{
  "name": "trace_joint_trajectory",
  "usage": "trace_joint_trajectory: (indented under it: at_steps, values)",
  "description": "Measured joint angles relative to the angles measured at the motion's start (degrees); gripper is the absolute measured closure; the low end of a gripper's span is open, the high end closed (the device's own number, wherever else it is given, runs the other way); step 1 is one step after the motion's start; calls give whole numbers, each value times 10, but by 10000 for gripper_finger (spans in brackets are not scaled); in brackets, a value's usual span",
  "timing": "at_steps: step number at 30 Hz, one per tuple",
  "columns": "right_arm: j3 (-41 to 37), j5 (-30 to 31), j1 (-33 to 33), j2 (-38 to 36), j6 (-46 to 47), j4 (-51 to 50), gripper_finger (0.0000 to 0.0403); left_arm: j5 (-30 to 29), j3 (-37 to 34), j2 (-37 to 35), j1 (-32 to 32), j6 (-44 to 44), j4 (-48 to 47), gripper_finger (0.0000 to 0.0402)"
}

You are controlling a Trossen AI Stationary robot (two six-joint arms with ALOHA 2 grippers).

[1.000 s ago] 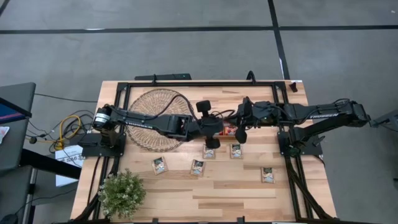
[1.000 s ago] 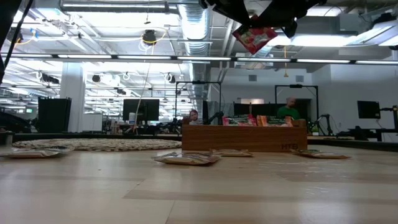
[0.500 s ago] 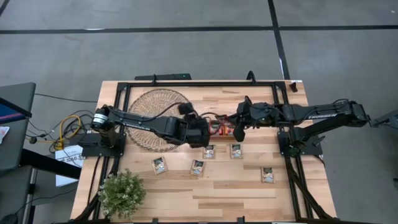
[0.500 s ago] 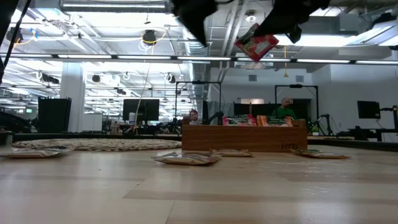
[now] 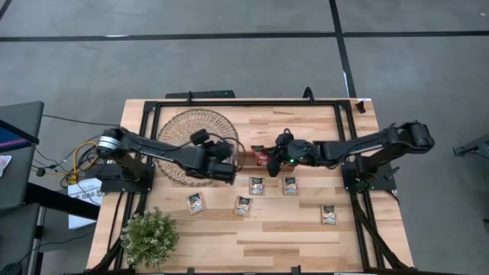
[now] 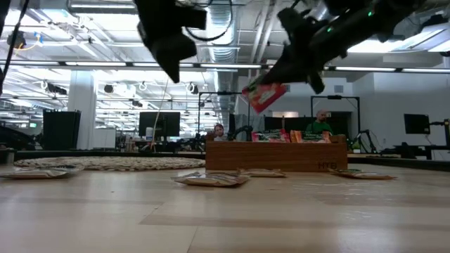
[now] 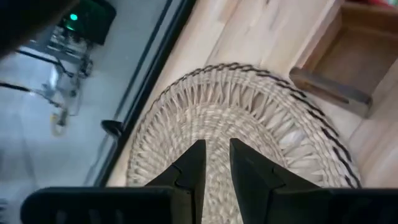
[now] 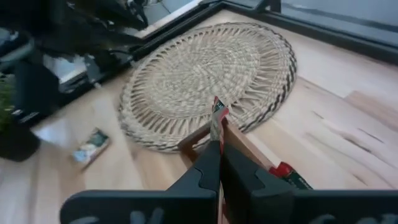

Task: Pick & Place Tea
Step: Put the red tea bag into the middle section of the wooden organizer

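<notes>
While hovering over the long brown wooden tray (image 5: 256, 156), right claw (image 5: 269, 159) clamped on a red-orange square paper sachet (image 6: 263, 96); left claw (image 7: 214, 163) nearly closed above the round woven mat (image 5: 195, 141).

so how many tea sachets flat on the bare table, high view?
5: a back pair, then three nearer the front edge. Arms may hide others.

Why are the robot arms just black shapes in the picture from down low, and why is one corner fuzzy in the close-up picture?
Low view: bright ceiling lights sit behind the arms, so they show as dark silhouettes; only the red tea sachet keeps its colour. Right wrist view: the left arm and a sachet on the table look smeared, while the woven mat stays sharp.
</notes>
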Motion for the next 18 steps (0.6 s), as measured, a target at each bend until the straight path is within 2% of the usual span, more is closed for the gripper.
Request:
trace_joint_trajectory:
  at_steps: [7, 12, 18]
  values:
    - [-1, 95, 0, 59, 23, -4, 403, 39, -117, -160, 0, -11, 153, 337]
    - [0, 94, -5, 81, 53, 12, 403, 80, -186, -262, 0, 14, 250, 337]
    - [0, 102, -3, 112, 81, 22, 403, 106, -233, -323, 0, 13, 282, 337]
